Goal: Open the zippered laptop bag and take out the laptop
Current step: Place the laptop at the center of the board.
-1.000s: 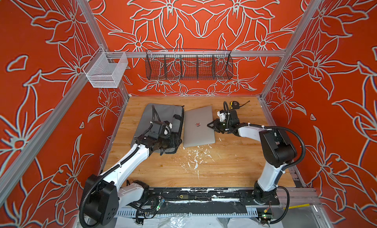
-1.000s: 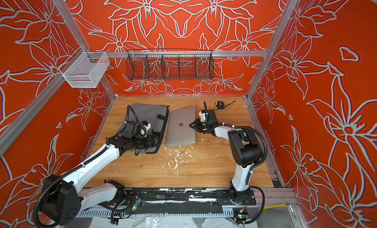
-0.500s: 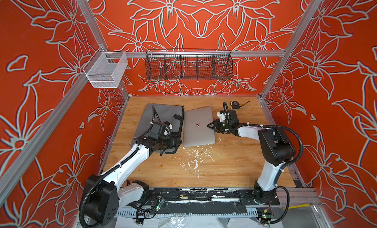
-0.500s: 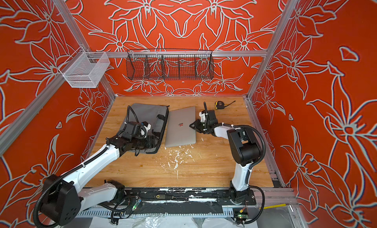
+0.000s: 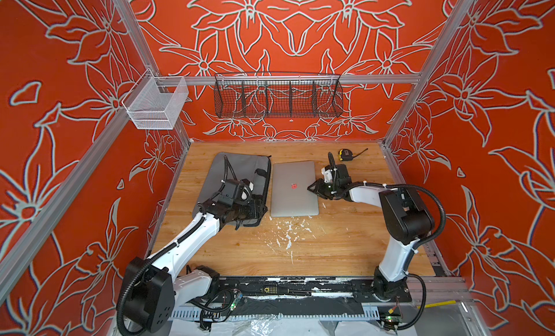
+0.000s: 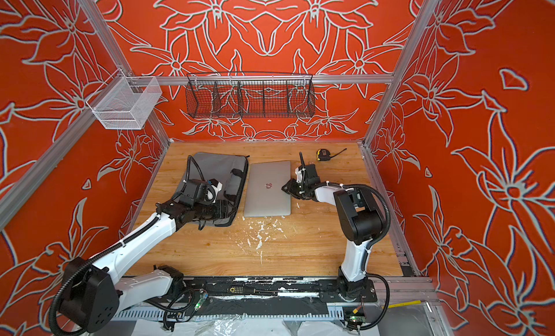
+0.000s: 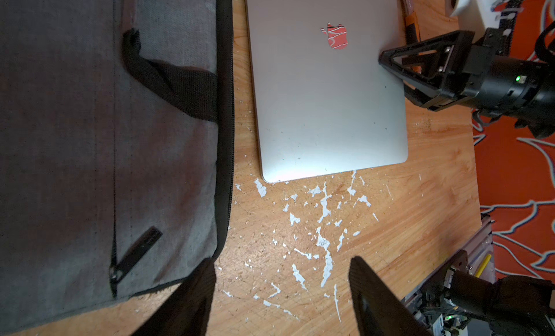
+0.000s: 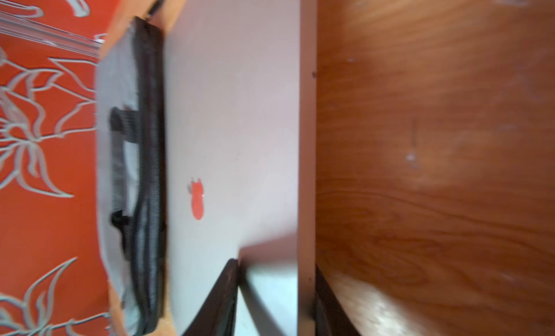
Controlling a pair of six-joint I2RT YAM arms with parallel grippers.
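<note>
The grey zippered laptop bag (image 5: 240, 169) (image 6: 216, 166) lies flat at the table's back left, black strap handles on top. Beside it on the right, the silver laptop (image 5: 292, 196) (image 6: 267, 196) rests on the wood, outside the bag, red mark up. My right gripper (image 5: 312, 188) (image 8: 276, 265) is open at the laptop's right edge: one finger (image 8: 231, 277) sits over the lid, the other beside and below the edge. My left gripper (image 7: 282, 277) (image 5: 255, 209) hovers open above the bag's near right corner (image 7: 180, 259), with only bare wood between its fingers.
A yellow and black tape measure (image 5: 345, 154) lies at the back right. White paint flecks (image 5: 288, 232) scar the wood in front of the laptop. A black wire basket (image 5: 277, 97) and a white mesh basket (image 5: 156, 106) hang on the walls.
The right gripper's jaws have spread wider at the laptop's right edge. The laptop's raised right side has come down toward the table; the bag and the left arm have stayed in place.
</note>
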